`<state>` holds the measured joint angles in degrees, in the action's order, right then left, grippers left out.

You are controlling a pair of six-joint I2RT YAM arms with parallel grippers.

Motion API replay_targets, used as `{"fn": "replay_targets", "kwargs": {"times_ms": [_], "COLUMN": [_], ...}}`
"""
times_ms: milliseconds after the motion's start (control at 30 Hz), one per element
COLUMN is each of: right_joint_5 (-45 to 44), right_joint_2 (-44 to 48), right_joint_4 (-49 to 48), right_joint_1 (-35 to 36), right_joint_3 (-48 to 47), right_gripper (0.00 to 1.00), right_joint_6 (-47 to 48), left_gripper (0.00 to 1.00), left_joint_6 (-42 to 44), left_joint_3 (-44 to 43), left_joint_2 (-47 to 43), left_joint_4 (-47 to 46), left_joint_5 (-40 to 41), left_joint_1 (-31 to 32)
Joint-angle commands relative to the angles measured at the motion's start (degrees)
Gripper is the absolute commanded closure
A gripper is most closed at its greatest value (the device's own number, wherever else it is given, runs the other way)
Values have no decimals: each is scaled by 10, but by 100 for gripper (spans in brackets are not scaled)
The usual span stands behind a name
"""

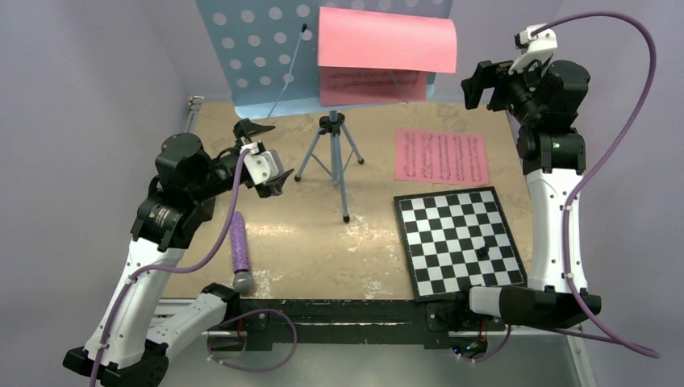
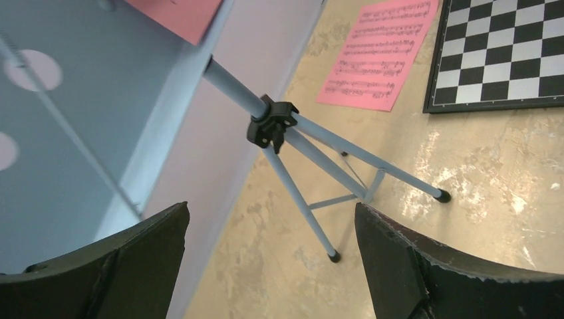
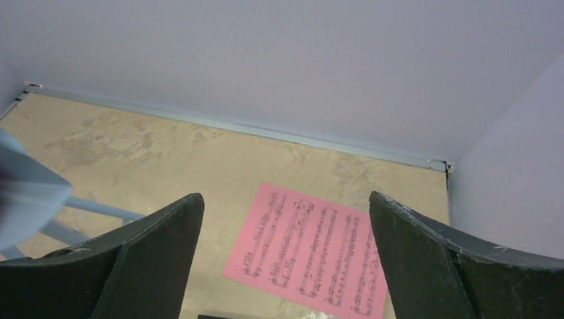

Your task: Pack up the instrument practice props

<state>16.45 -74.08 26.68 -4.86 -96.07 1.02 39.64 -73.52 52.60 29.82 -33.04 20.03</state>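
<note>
The light-blue perforated music stand (image 1: 250, 48) rises at the back on tripod legs (image 1: 335, 157). Pink sheet-music pages (image 1: 385, 44) rest on it, the top one curling forward. Another pink page (image 1: 441, 156) lies flat on the table at the right. My left gripper (image 1: 266, 156) hovers open just left of the tripod. In the left wrist view its open gripper (image 2: 271, 226) faces the tripod hub (image 2: 273, 124) and legs, holding nothing. My right gripper (image 1: 482, 85) is raised beside the stand's right edge. It hangs open (image 3: 286, 212) above the flat pink page (image 3: 312, 249).
A black-and-white checkered board (image 1: 460, 242) lies at the front right with a small dark object (image 1: 482, 251) on it. A purple microphone (image 1: 239, 251) lies at the front left. Walls close in the table at the back and on both sides.
</note>
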Motion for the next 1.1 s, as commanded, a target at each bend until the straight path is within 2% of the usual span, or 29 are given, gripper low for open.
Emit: {"fn": "replay_targets", "kwargs": {"times_ms": [0, 100, 233, 467, 567, 633, 767, 833, 933, 1067], "right_joint_5": [5, 20, 27, -5, 17, 45, 94, 75, 27, 57], "right_joint_2": [0, -4, 9, 98, 168, 212, 272, 285, 284, 282], "right_joint_4": [25, 51, 101, 172, 140, 101, 50, 12, -35, -109], "right_joint_1": [6, 14, 15, 15, 15, 17, 42, 92, 171, 225], "right_joint_3": [-15, -38, -60, -39, 11, 39, 64, 77, 75, 97], "right_gripper": [2, 2, 2, 2, 2, 2, 3, 2, 2, 3], "right_joint_6": [27, 49, 66, 132, 191, 232, 355, 420, 510, 622], "left_gripper": [2, 2, 2, 2, 4, 8, 11, 11, 12, 11], "left_joint_6": [-65, -85, -86, -105, -149, -187, -250, -286, -289, -304], "left_joint_3": [37, 50, 78, 83, 73, 39, -62, -101, -166, -196], "left_joint_2": [2, -4, -38, -92, -84, -51, 56, 99, 151, 189], "left_joint_4": [-16, -50, -62, -5, -40, -57, -60, -74, -71, -117], "left_joint_5": [71, 105, 90, -37, -116, -135, -103, -85, -72, -63], "left_joint_1": [4, 3, 3, 4, 12, 32, 78, 94, 133, 162]}}
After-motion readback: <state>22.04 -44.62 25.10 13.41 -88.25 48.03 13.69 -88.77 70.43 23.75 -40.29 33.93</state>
